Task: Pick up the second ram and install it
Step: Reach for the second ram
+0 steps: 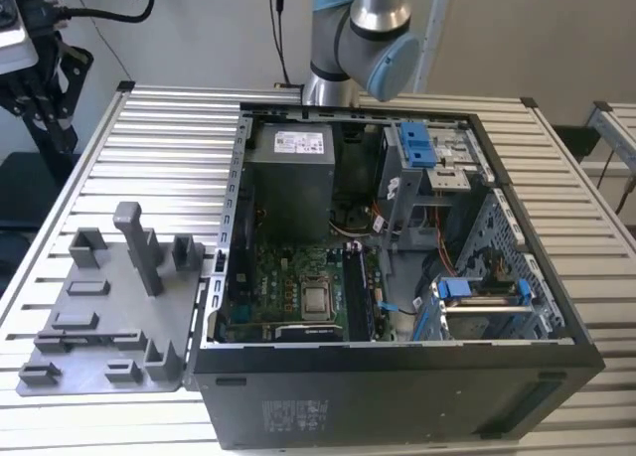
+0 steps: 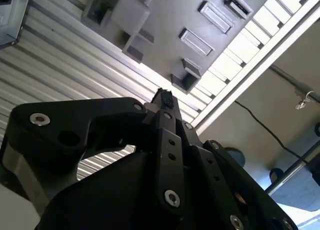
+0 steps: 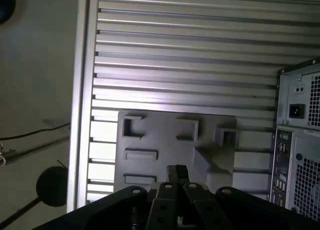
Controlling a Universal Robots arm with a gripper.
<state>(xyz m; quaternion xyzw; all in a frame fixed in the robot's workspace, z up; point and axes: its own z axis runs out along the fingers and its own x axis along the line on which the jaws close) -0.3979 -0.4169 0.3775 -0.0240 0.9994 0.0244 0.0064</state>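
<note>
Ribbed metal table (image 1: 556, 178), pale bare wall (image 1: 199, 39) behind, second slatted table (image 1: 618, 128) at the exterior view's right, grey floor (image 3: 40, 64)

arm (image 1: 363, 29): silver tube, grey joint housings, pale blue end caps | gripper (image 2: 162, 97): matte black linkage bars, silver screw heads at pivots, small round holes

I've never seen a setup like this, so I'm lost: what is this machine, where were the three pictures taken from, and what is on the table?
It is a robot arm ending in a pincer. The exterior view looks from off the arm at a slatted table bearing an open computer and, at that view's left, a grey tray of holders. Both wrist views come from cameras riding on the arm, looking past the pincer at the tray. The pincer holds nothing.
</note>
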